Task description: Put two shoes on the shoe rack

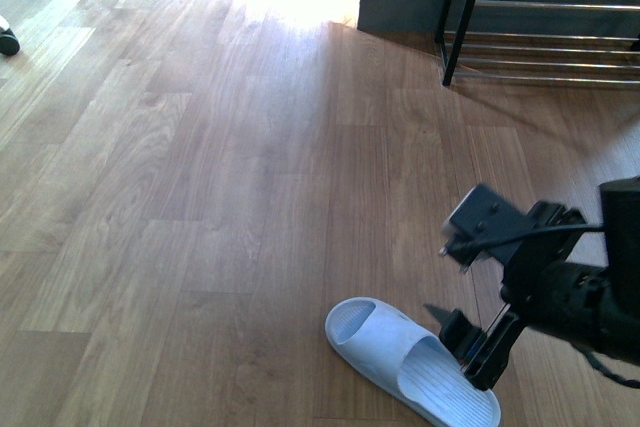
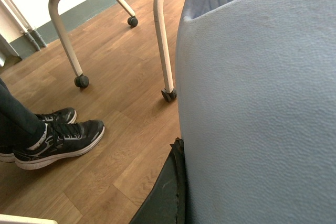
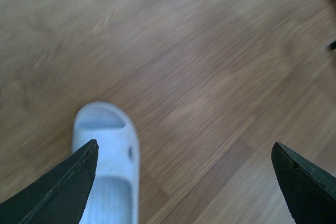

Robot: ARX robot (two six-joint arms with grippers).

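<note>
One pale blue slide sandal [image 1: 410, 359] lies on the wooden floor near me, its toe end pointing away to the left. My right gripper [image 1: 470, 345] hangs open just over its heel end; in the right wrist view the sandal [image 3: 107, 150] sits partly behind one fingertip [image 3: 84, 169] of the gripper [image 3: 184, 148]. Another pale blue slide sandal [image 2: 257, 108] fills the left wrist view, and my left gripper [image 2: 179, 148] is shut on it, with only one dark finger [image 2: 163, 192] showing. The shoe rack [image 1: 540, 45], black frame with silver rods, stands at the far right against the wall.
A grey-based wall corner [image 1: 400, 7] stands left of the rack. A dark object [image 1: 8, 42] lies at the far left. The left wrist view shows a chair's castor legs [image 2: 167, 94] and a person's feet in black sneakers [image 2: 58, 140].
</note>
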